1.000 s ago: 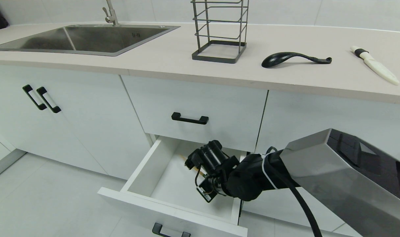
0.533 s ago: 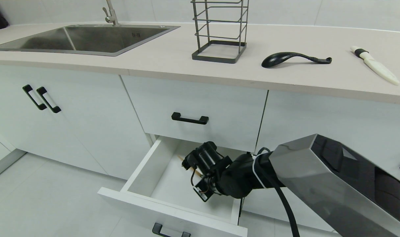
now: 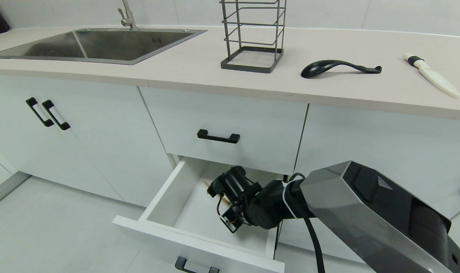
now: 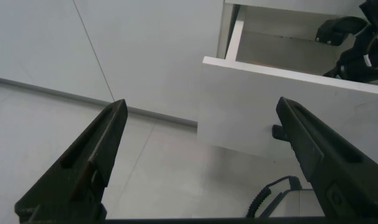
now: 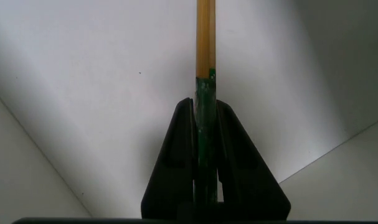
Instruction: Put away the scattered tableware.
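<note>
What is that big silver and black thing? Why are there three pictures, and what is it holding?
It is a robot with two arms. Each arm ends in a pinching hand called a gripper.

The big picture comes from a camera on the robot's head, looking down at a kitchen counter. On it lie a black spoon and a white knife. A wire rack stands there too, next to a sink. Below the counter a drawer is pulled out, and the silver right arm is inside it.

The two small pictures come from cameras on the robot's wrists. One shows the right gripper shut on two wooden chopsticks with green ends, inside the drawer. The other shows the left gripper open and holding nothing, down low in front of the drawer.
</note>
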